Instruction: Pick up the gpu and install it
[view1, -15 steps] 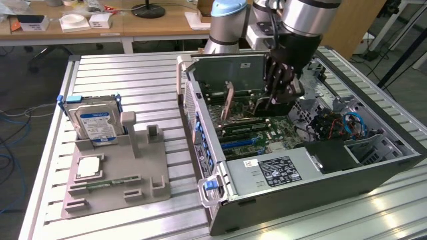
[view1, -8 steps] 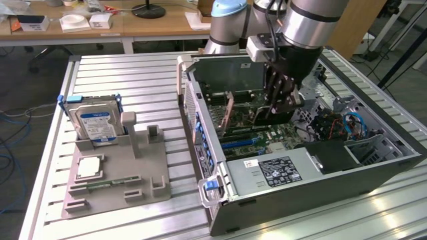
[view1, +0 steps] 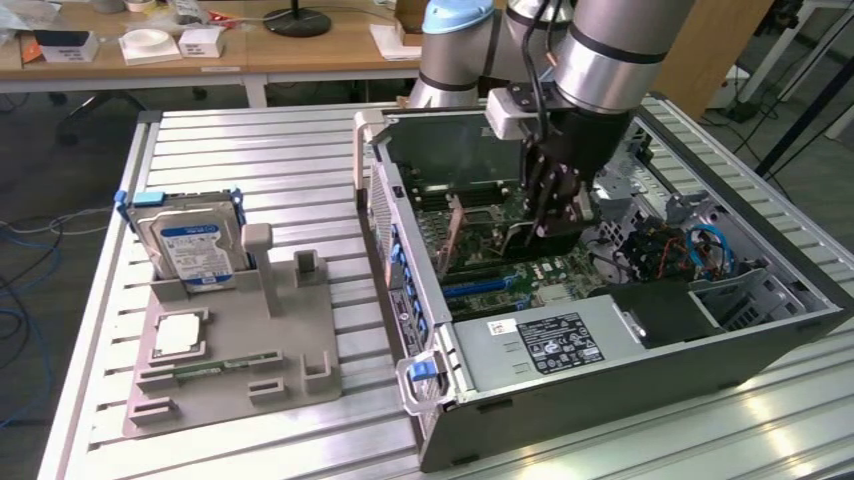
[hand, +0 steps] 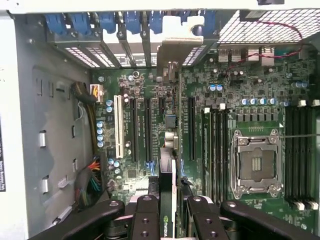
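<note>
Black gripper (hand: 167, 212) fingers (hand: 146, 220) clench the gpu (hand: 167, 200) edge-on between them, holding the card upright inside the open computer case (view1: 400, 250), just above the green motherboard (hand: 200, 130) and its long slots (hand: 148, 130).

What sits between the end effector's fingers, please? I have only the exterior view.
Observer: The gpu, on edge, gripped by the end effector.
Operator: Which way does it run?
Observer: Parallel to the long black slots, with its far end toward the blue latches.
Operator: Is the CPU socket filled?
Observer: No, the socket is empty.
</note>
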